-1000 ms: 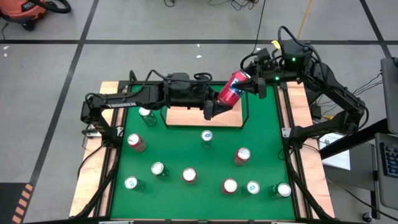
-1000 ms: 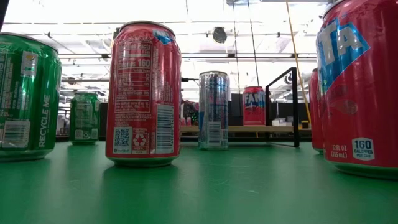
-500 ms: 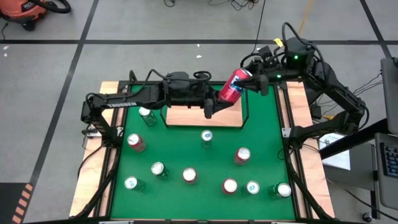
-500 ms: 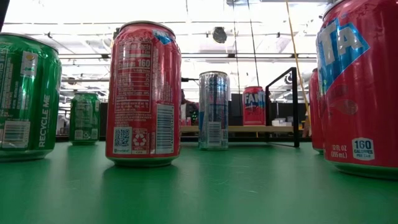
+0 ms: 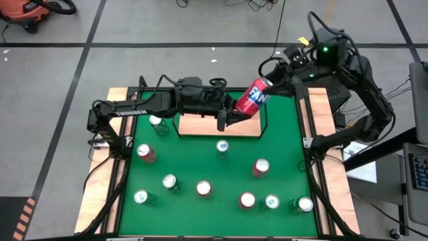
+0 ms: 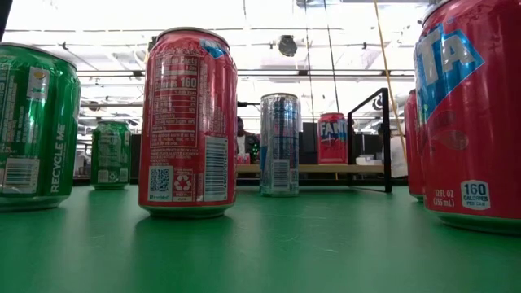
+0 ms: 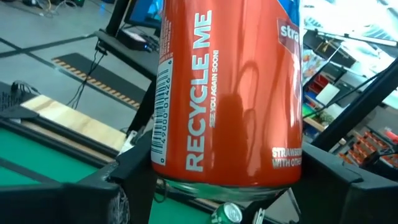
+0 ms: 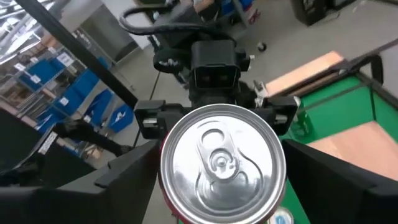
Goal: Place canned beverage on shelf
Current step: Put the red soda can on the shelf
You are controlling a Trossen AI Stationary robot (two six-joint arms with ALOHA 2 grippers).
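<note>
A red soda can (image 5: 252, 99) is held over the right end of the shelf (image 5: 200, 125), a light-wood board with a thin black rail. In the high view the can is tilted, its top toward the far right. In the low view the can (image 6: 332, 138) is out of sight. My left gripper (image 5: 226, 115) reaches in from the table's left and is shut on the can. My right gripper (image 5: 274, 83) comes from the far right and is shut on the can's top end. My left gripper pinches the can's wall near its bottom end (image 7: 171, 165) between its two fingers (image 7: 124, 186), which lie across the can. It comes roughly level from the table's left. The can's bottom rim shows just past the fingers. My right gripper has one finger (image 8: 130, 168) on each side of the can's wall by its top rim (image 8: 171, 155). The fingers run along the can, slanting down from the far right. The lid faces the wrist; the lid's edge hides the contact.
Several cans stand on the green mat nearer than the shelf: a green one (image 5: 158, 124), a silver one (image 5: 222, 147), a red one (image 5: 261, 167) and others toward the near edge. Pale wooden strips (image 5: 97, 194) run along both sides of the table.
My right arm has drawn back a little toward the far right. The red can has shifted slightly toward the table's right and turned, so that its blue-and-white label now faces up. My left gripper has closed on the can.
</note>
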